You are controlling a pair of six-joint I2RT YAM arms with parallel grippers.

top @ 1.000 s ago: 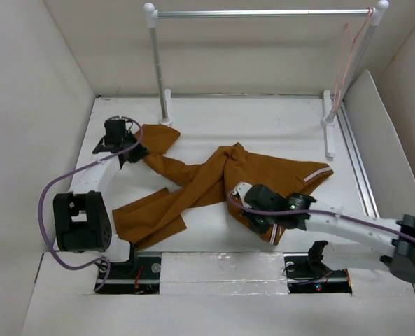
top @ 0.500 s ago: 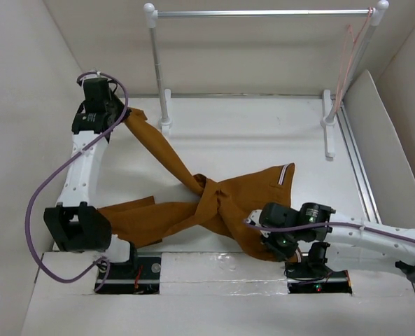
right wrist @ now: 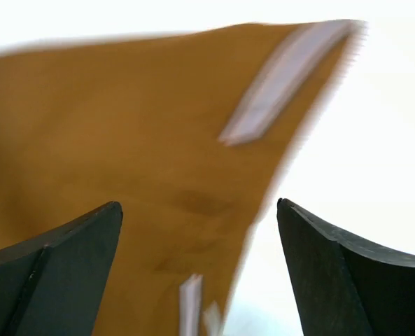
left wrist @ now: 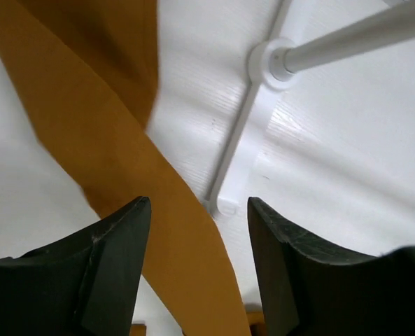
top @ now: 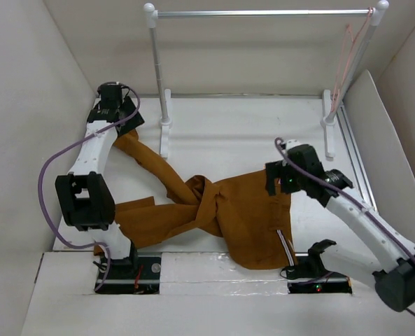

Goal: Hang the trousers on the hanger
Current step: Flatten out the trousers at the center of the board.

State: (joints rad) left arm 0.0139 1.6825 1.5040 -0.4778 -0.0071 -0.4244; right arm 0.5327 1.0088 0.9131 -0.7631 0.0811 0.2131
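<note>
The rust-brown trousers (top: 235, 210) lie twisted across the table, one leg running to the back left and the striped waistband (top: 284, 245) at the front edge. My left gripper (top: 125, 123) hovers open over that far leg end. In the left wrist view the trousers (left wrist: 102, 126) pass below the left gripper (left wrist: 199, 203), not pinched. My right gripper (top: 280, 183) is open above the cloth's right edge. The right wrist view shows the trousers (right wrist: 123, 119), blurred, under the wide-open right gripper (right wrist: 199, 204). The pink hanger (top: 347, 56) hangs at the rail's right end.
A silver rail (top: 263, 12) on white posts spans the back. Its left foot (top: 166, 126) stands just right of my left gripper, and the right foot (top: 327, 129) is near the right wall. The same left foot (left wrist: 245, 161) shows in the left wrist view. White walls enclose the table.
Both grippers have opened and let go of the trousers. The left leg end dropped to the table. My right arm rose and moved back and right, and the waistband fell to the front.
</note>
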